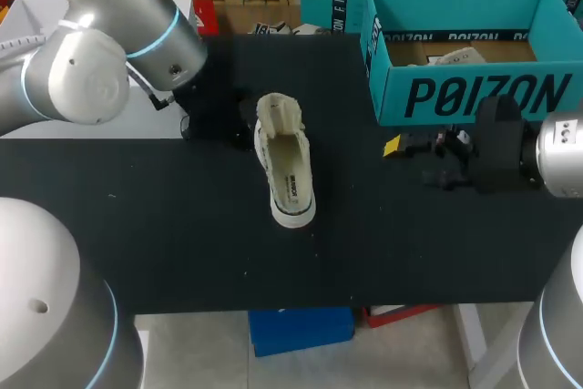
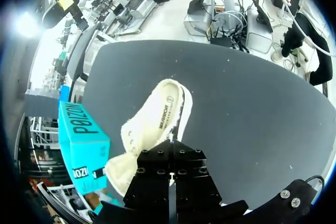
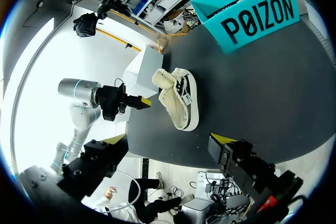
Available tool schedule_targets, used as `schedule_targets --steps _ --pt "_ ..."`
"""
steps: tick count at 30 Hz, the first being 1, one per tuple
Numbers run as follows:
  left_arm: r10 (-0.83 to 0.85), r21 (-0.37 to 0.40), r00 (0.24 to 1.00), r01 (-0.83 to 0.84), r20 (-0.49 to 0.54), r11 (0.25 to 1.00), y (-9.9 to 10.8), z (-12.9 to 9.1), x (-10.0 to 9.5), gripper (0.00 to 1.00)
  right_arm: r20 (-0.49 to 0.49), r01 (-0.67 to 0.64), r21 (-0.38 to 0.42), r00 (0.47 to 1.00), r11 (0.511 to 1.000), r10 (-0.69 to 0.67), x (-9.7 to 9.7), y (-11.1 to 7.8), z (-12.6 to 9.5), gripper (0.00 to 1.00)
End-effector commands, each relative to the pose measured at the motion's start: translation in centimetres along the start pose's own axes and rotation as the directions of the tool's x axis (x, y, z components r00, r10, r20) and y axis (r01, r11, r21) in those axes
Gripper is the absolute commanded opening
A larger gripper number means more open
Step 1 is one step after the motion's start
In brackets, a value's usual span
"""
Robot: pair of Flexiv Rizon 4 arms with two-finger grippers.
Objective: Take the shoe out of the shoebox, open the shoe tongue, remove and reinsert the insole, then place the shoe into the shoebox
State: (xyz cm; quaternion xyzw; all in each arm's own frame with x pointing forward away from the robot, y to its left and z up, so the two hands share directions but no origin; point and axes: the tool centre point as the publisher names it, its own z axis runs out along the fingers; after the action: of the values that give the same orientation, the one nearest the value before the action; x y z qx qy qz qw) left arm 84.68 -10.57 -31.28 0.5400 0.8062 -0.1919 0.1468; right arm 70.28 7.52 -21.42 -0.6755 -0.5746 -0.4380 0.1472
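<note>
Shoe: the shoe [image 1: 284, 166] is out of the shoebox [image 1: 465, 97] and lies on the bench [image 1: 164, 225], well apart from the shoebox on the left arm's side, with its opening facing up.
Long axis: roughly square to the shoebox's printed front wall, with one end toward the far edge and the other toward the near edge.
Left end effector: the left end effector [image 2: 170, 141] appears closed on nothing. It is farther from the shoebox than the shoe is, just beside the shoe's far end.
Right end effector: the right end effector [image 1: 412, 159] has its fingers spread and empty. It sits just in front of the shoebox's printed wall, apart from the shoe.
Nearer arm: the left (so it looks better placed to work the tongue).
Surface: dark, flat and matte.
Room: there is bare bench on both sides of the shoe.
</note>
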Motion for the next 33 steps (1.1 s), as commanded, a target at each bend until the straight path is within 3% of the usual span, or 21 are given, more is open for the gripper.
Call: schedule_targets --steps 1,3,5,6,9,10,12,13,25,33 --pt "-0.026 -0.027 0.998 0.027 0.062 0.999 -0.2 -1.1 1.5 0.00 0.001 0.000 0.001 1.000 1.000 0.000 0.1 0.0 0.0 1.00" --pt "-0.048 -0.033 0.997 0.050 0.065 0.998 0.1 -1.4 2.1 0.00 0.001 0.000 0.001 1.000 1.000 0.000 0.1 0.0 0.0 1.00" --pt "-0.071 -0.036 0.995 0.073 0.068 0.997 0.3 -1.7 2.7 0.30 0.001 0.000 0.001 1.000 1.000 0.000 0.1 0.0 0.0 1.00" --pt "-0.090 -0.040 0.993 0.093 0.074 0.995 0.5 -1.9 3.1 0.38 0.001 0.000 0.001 1.000 1.000 0.000 0.1 0.0 0.0 1.00" --pt "-0.125 -0.050 0.989 0.129 0.079 0.990 0.7 -2.3 3.8 0.46 0.001 0.000 0.001 1.000 1.000 0.000 0.1 0.0 0.0 1.00" --pt "-0.141 -0.054 0.986 0.146 0.084 0.988 0.8 -2.5 4.1 0.53 0.001 0.000 0.001 1.000 1.000 0.000 0.1 0.0 0.0 1.00" --pt "-0.169 -0.059 0.982 0.175 0.088 0.983 1.1 -2.8 4.6 0.97 0.001 0.000 0.001 1.000 1.000 0.000 0.1 0.0 0.0 1.00" --pt "-0.175 -0.060 0.980 0.181 0.090 0.982 1.1 -2.9 4.7 1.00 0.001 0.000 0.001 1.000 1.000 0.000 0.1 0.0 0.0 1.00" --pt "-0.243 -0.046 0.964 0.250 0.111 0.967 1.9 -3.9 5.7 1.00 0.001 0.000 0.001 1.000 1.000 0.000 0.1 0.0 0.0 1.00" --pt "-0.323 0.078 0.930 0.314 0.173 0.946 2.5 -3.7 4.5 1.00 0.001 0.000 0.001 1.000 1.000 0.000 0.1 0.0 0.0 1.00"
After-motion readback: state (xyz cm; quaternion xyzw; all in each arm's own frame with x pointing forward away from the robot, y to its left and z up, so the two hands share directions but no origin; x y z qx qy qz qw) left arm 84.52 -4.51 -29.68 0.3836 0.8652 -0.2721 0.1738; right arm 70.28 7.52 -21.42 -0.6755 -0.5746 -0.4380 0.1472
